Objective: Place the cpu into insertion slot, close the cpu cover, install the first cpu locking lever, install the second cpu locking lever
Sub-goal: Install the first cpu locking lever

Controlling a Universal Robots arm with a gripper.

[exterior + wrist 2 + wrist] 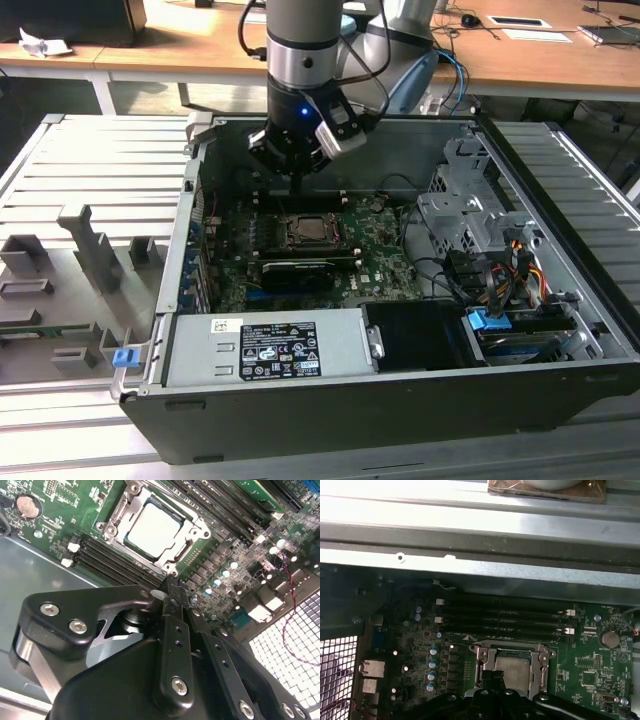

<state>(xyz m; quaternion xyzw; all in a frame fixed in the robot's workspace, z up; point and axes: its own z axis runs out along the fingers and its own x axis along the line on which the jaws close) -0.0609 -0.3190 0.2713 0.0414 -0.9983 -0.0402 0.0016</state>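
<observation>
Over the open computer case point(560, 250) on the grooved metal worktop point(90, 180), the arm reaches down inside, with the gripper point(297, 185) low above the green motherboard point(385, 255). In the second wrist view the fingers point(172, 605) are pressed together into one narrow black tip, with no gap showing and nothing held between them. That tip stands just beside one corner of the socket, next to the long black memory slots point(115, 562). Whether it touches the metal there cannot be told.

The cpu point(152, 527) lies flat in the insertion slot point(167, 506), its dull silver face up. The cpu cover point(186, 549) lies down around it, and the chip's face shows through the square cut-out. In the first wrist view the same chip point(516, 672) sits just beyond the dark fingertips, with the memory slots point(505, 612) on its far side and a coin cell battery point(609, 639) off to one side.

In the exterior view a long memory module stands just beside the socket, and the grey power supply point(265, 350) sits along the case's near wall.
</observation>
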